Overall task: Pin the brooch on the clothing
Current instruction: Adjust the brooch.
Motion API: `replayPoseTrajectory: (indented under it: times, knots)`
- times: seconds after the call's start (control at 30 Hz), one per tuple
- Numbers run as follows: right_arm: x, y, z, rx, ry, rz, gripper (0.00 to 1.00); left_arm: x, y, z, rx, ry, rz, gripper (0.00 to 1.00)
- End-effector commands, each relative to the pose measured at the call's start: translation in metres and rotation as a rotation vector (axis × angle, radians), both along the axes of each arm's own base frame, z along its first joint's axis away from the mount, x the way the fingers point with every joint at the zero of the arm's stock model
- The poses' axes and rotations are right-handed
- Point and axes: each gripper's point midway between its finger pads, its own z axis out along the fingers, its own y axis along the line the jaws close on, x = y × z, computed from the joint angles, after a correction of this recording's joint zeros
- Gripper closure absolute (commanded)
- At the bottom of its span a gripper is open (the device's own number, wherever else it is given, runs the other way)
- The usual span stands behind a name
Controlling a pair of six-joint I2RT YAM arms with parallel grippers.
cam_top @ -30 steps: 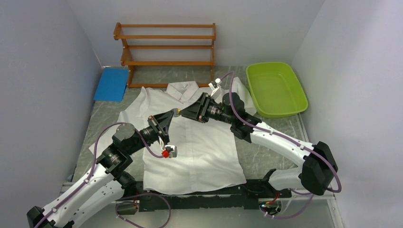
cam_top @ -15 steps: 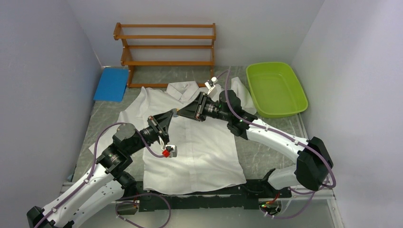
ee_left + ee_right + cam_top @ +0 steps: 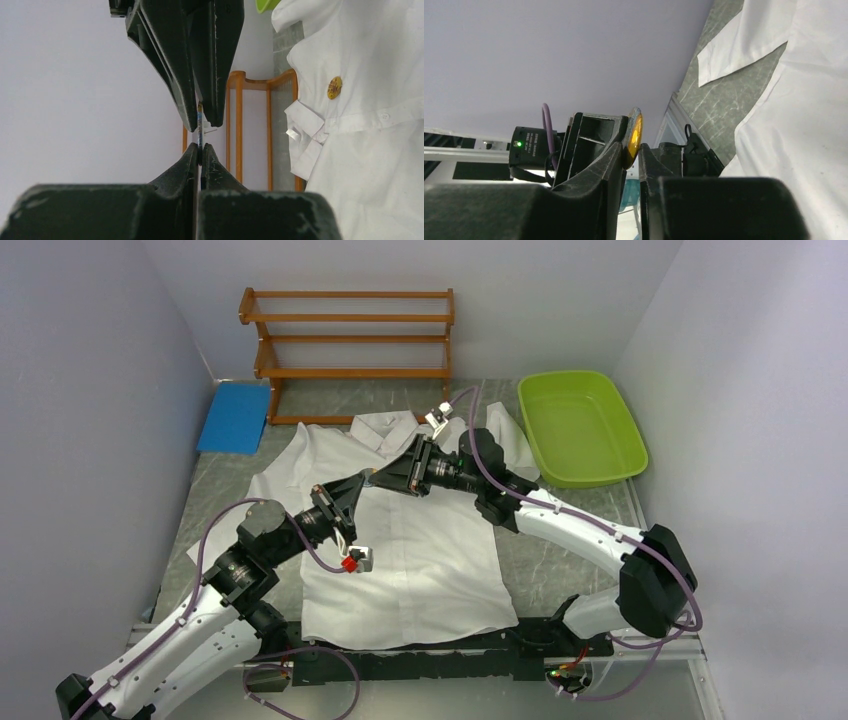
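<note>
Grey marbled tabletop (image 3: 570, 570) carries the white shirt (image 3: 420, 560), spread flat at mid-frame. Both arms stretch inward, elbows low, and meet tip to tip above the shirt's upper chest. There the left gripper (image 3: 200, 150) is pinched tight on the gold brooch (image 3: 635, 135). The right gripper (image 3: 630, 150) stands narrow about it; whether it presses, I cannot tell.

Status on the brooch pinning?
Left gripper shut on brooch; right gripper around it, grip unclear. Brooch over shirt chest, not pinned yet. Gold disc on shirt by collar. Nothing blocking.
</note>
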Motion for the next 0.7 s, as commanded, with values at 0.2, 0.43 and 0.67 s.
replayPoseTrajectory:
  times: [0.2, 0.43, 0.67]
  knots:
    - [0.000, -0.003, 0.028, 0.055, -0.087, -0.023, 1.00, -0.004, -0.002, 0.013, -0.016, -0.021, -0.018, 0.97]
    - [0.001, -0.005, 0.027, 0.064, -0.098, -0.032, 0.78, -0.004, -0.003, 0.013, -0.014, -0.019, -0.017, 0.97]
    - [0.005, -0.008, 0.023, 0.025, -0.106, -0.060, 0.59, -0.006, -0.003, 0.014, -0.019, -0.017, -0.023, 0.98]
